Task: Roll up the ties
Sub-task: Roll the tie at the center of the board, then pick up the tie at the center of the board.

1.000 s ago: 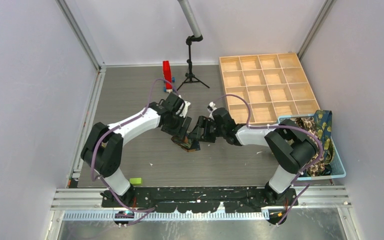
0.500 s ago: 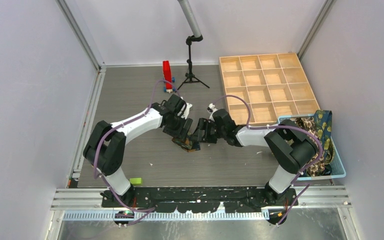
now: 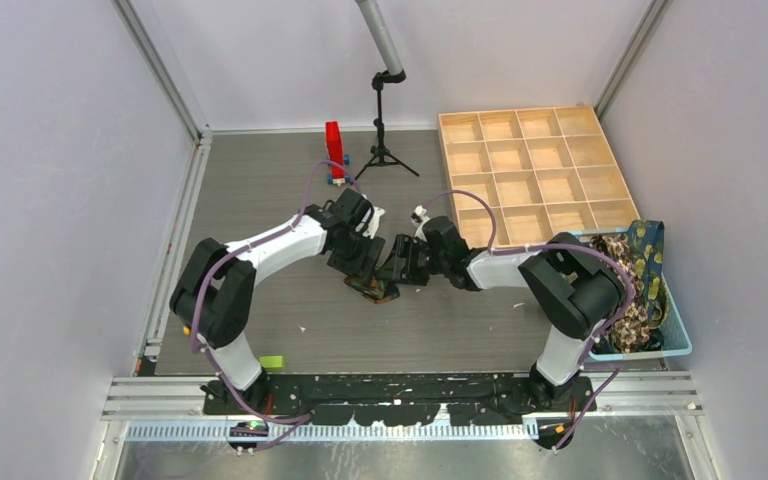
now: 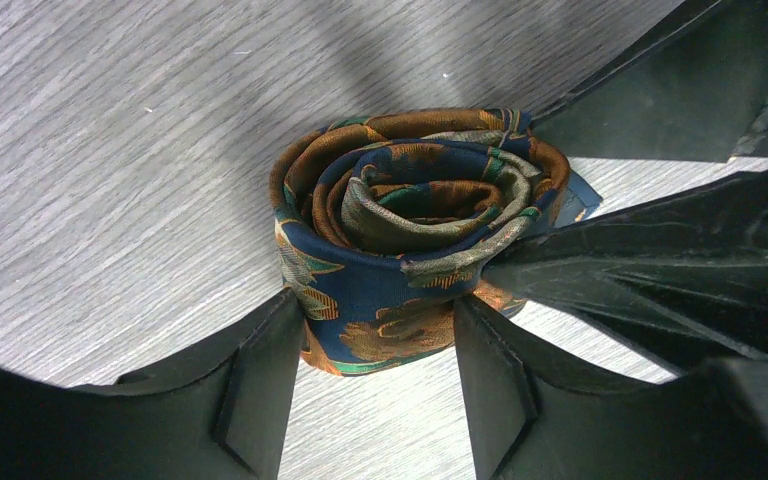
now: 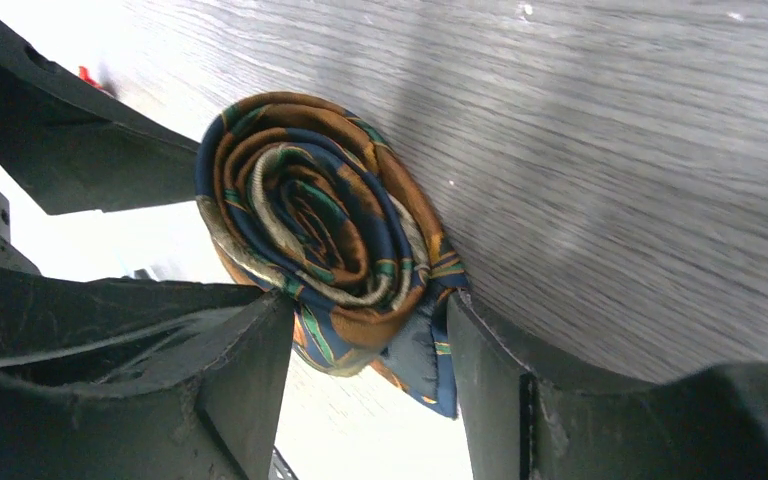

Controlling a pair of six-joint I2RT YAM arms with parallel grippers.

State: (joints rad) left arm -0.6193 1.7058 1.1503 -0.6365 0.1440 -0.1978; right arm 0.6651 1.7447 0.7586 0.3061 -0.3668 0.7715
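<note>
Jaws of the left gripper point(image 4: 375, 320) press on both sides of a navy fabric tie point(image 4: 410, 200) patterned in orange and green, wound into a tight spiral roll that rests on the grey wood-grain surface point(image 4: 110, 150). The right gripper point(image 5: 368, 310) has its jaws clamped on the same roll from the opposite side, the tie's loose navy end poking out just beside one finger. Well apart from both jaws, more patterned ties point(image 3: 645, 252) lie heaped in a light blue plastic basket point(image 3: 675, 351).
</note>
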